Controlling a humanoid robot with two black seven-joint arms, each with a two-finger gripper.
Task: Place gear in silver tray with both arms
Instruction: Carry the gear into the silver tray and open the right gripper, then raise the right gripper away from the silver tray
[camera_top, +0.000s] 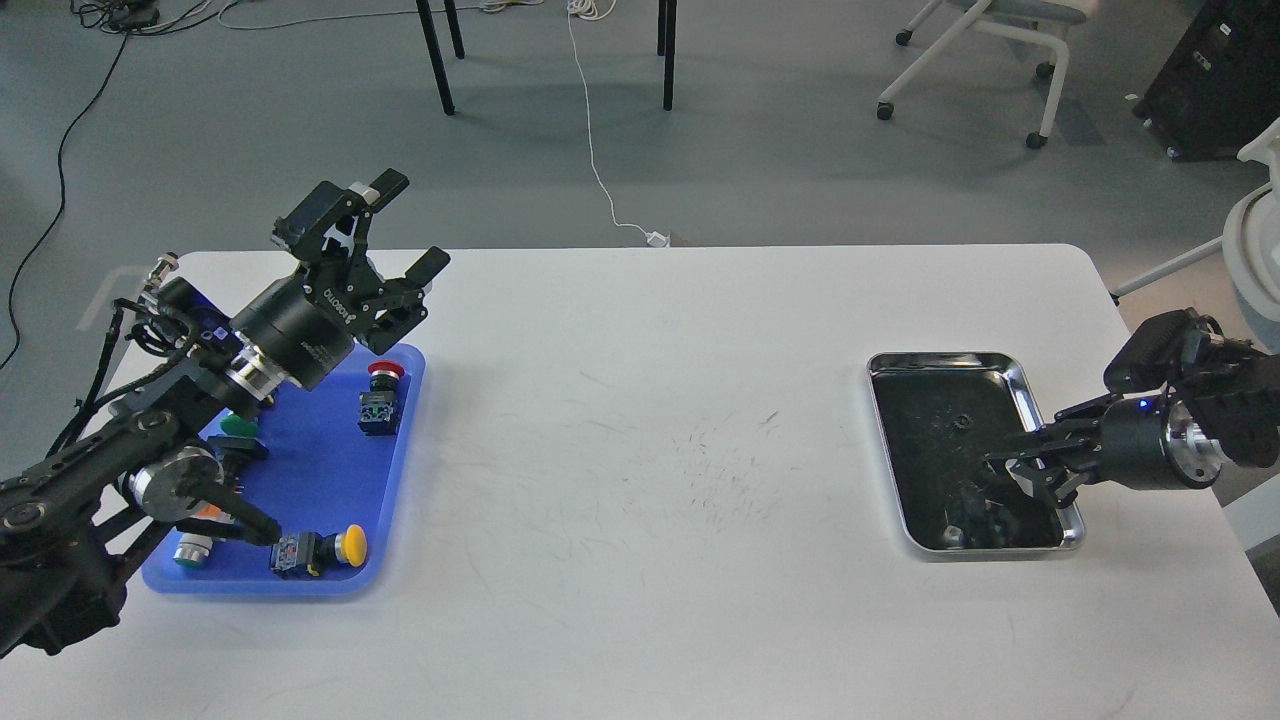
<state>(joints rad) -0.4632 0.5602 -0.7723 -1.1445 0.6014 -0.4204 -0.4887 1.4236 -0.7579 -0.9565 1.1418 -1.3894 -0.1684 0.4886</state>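
Right now, small gear (961, 419) resting on silver tray (1020, 395) floor at right, right fingers (1010, 462) indistinct above it, left fingers (398, 225) released over blue tray (405, 440): possibly knocked by careless withdrawal.

silver tray (1022, 386) shiny, dark floor | blue tray (330, 470) | white table (640, 450) | black arms (120, 450)

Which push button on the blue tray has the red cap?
The red-capped button standing at the blue tray's far right edge, just below the left pincer. The yellow-capped button lies at the near edge; the green-capped button sits under the arm.
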